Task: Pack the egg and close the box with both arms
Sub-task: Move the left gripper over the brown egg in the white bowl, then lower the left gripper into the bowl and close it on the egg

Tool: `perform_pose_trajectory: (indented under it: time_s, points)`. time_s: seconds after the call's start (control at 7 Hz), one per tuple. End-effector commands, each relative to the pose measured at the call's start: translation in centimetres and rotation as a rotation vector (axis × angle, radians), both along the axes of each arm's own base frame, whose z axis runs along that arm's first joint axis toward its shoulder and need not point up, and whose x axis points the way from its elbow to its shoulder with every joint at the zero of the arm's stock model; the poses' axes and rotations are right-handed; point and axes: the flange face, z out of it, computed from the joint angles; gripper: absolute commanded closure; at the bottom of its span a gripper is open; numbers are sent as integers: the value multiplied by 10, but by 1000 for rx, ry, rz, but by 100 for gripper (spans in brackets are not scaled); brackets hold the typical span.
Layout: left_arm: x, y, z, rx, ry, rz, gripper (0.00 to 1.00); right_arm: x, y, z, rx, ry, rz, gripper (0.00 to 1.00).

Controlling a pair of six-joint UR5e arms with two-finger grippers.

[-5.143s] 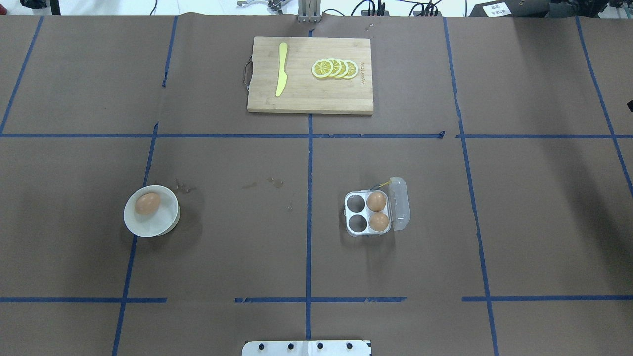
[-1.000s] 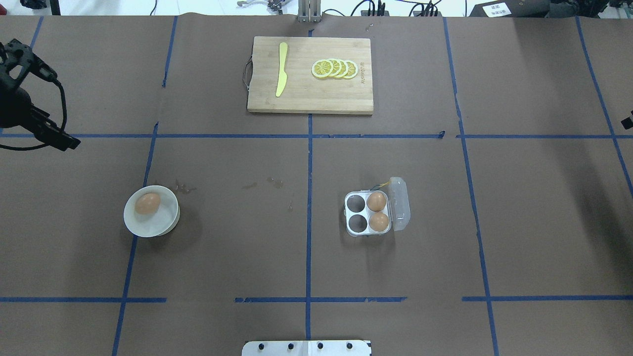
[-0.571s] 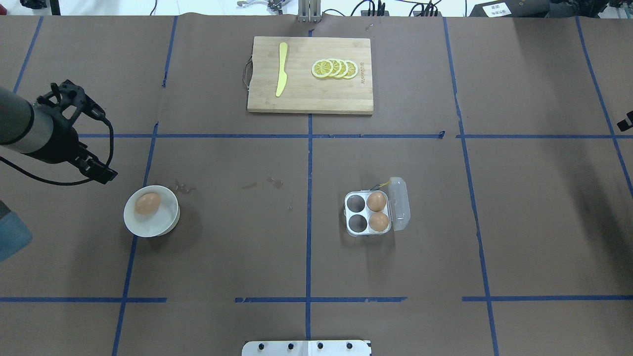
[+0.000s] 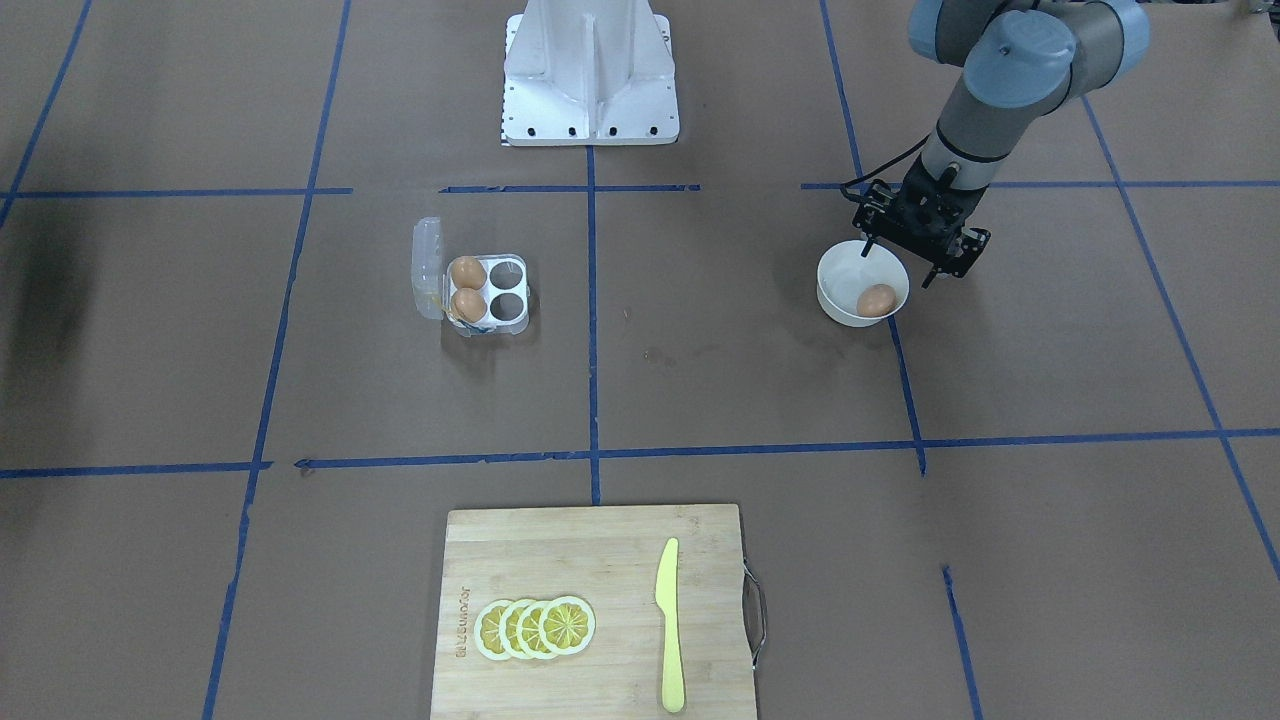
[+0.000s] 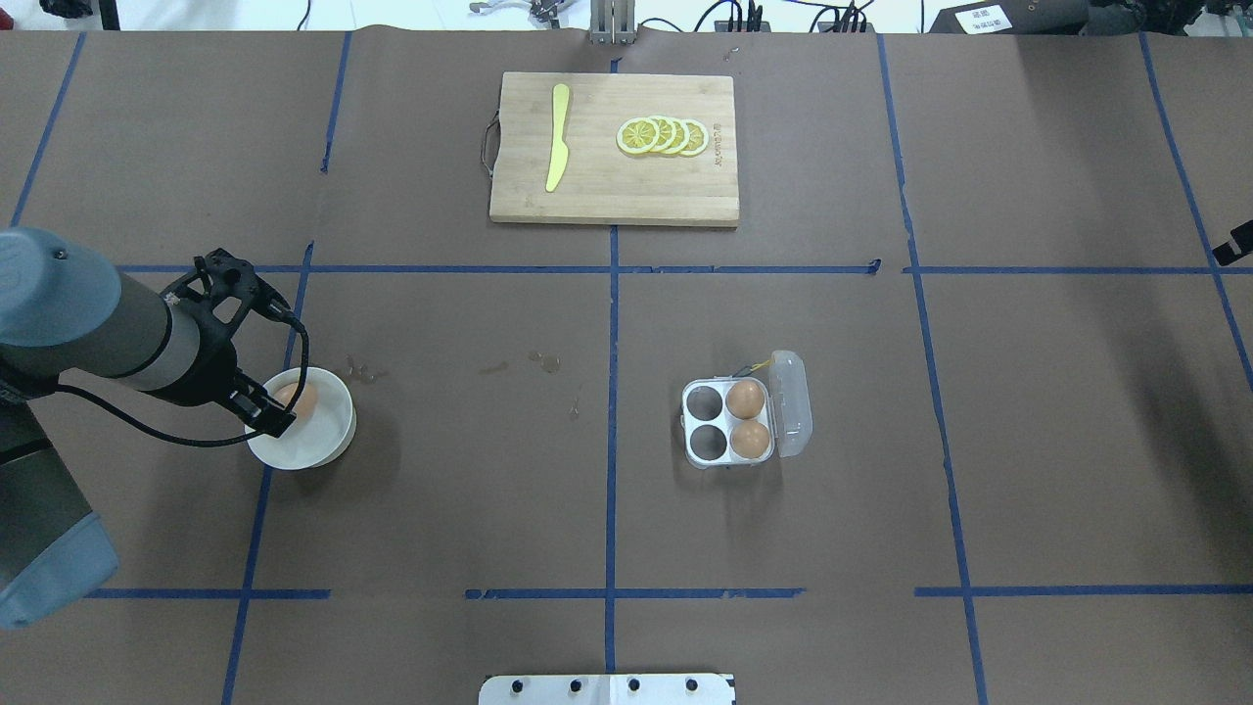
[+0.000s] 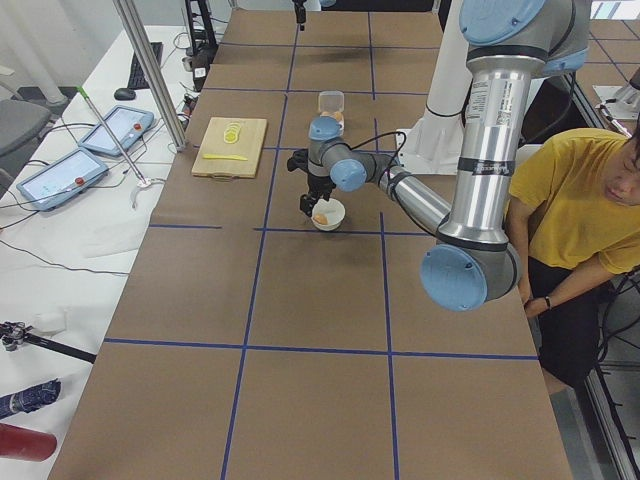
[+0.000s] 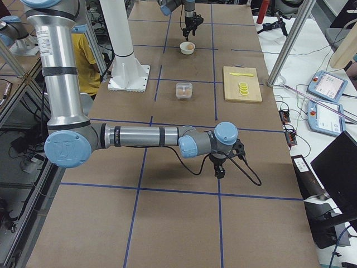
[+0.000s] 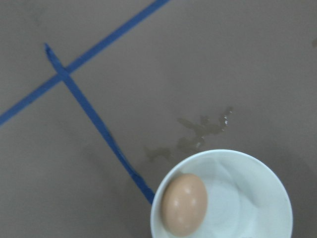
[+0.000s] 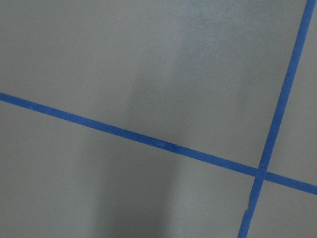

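Left jaws wide apart, empty, over bowl [image 5: 336, 446] rim beside egg [image 5: 303, 397]; right jaws wide apart too.

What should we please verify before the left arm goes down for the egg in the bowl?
1. Egg lies loose in the white bowl: ok.
2. Left hand is open above the bowl: ok.
3. Left hand is centred over the egg: cannot tell.
4. Egg carton has its lid open and two cells empty: ok.
5. Right hand is far from the carton: ok; open: ok.
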Motion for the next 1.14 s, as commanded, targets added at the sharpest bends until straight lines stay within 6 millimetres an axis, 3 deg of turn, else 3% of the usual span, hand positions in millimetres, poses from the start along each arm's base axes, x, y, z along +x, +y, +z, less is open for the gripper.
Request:
perform_pose_trajectory:
  time_s: [0.0, 0.57, 1.0]
  points:
    - [11, 6, 5, 15, -28, -4, 25, -3, 0, 1, -1, 0, -6, 0]
    - [19, 4, 13, 20, -53, -6, 35, -5, 1, 5, -9, 3, -9, 0]
    - [29, 1, 0, 34, -33, 2, 35, -6, 1, 9, -16, 5, -10, 0]
